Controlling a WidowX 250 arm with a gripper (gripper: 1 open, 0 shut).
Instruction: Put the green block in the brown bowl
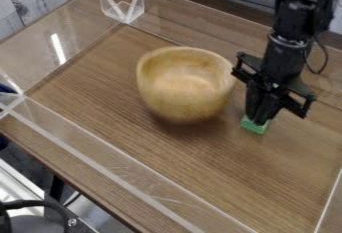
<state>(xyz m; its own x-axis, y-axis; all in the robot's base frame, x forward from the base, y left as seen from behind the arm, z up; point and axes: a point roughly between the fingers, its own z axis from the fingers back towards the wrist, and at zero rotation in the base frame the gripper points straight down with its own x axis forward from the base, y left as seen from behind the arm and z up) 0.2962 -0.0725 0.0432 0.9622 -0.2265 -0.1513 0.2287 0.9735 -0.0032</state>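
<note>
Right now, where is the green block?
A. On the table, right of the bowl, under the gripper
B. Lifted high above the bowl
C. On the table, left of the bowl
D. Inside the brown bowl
A: the green block lies on the table right of the brown bowl, with the gripper lowered over it.
</note>
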